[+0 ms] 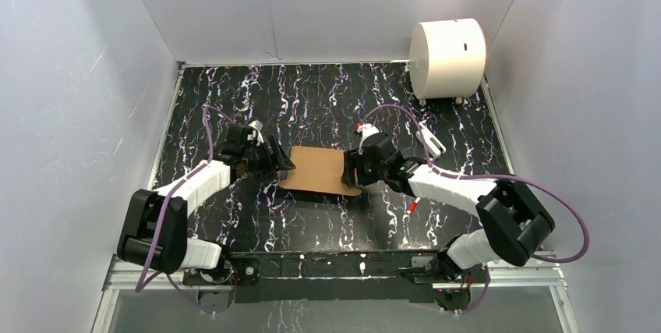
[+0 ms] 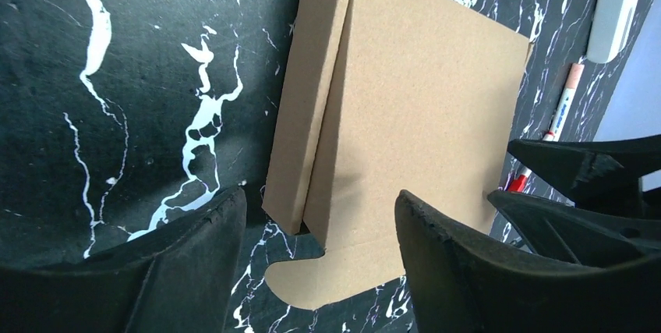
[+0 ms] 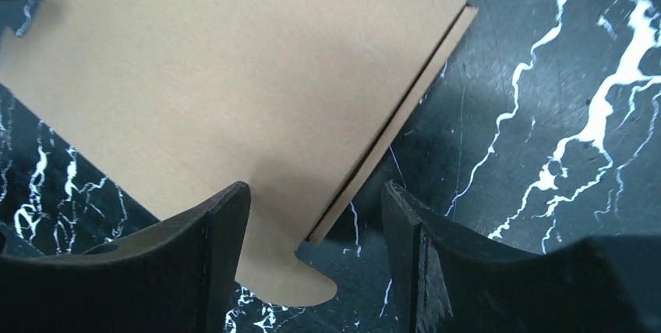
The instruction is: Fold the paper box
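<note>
Probably light, thin and springy, quick to crease or slide; best gripped at the doubled side strips at either end. Plain brown thin cardboard box blank [image 1: 319, 169], side strips folded, rounded tab at a corner. Lies flat on black white-veined table [image 1: 312, 99], between both arms. Left pincer [image 1: 266, 158] spread wide, straddling the left strip; right pincer [image 1: 351, 169] likewise spread over the right edge.

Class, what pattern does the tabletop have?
The tabletop is black with white marble veining; best in left wrist view.
</note>
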Controlling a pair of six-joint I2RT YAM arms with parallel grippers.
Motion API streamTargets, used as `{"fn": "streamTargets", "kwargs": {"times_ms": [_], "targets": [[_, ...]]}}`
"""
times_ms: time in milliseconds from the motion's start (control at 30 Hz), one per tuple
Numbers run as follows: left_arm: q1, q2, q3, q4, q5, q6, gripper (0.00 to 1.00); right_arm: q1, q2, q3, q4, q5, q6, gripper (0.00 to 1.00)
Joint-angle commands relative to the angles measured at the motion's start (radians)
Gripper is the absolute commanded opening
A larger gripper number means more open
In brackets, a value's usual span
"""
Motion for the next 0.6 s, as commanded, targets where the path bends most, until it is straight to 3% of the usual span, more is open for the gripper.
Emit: {"fn": "streamTargets", "kwargs": {"times_ms": [0, 567], "targets": [[-0.021, 0.009, 0.001, 0.013, 0.023, -0.006, 0.65, 0.001, 0.035, -0.023, 0.089, 0.007, 0.034, 0.7], [-0.076, -0.003, -0.194, 0.114, -0.111, -0.058, 0.47, 0.001, 0.098, -0.12, 0.138, 0.003, -0.012, 0.52]]}}
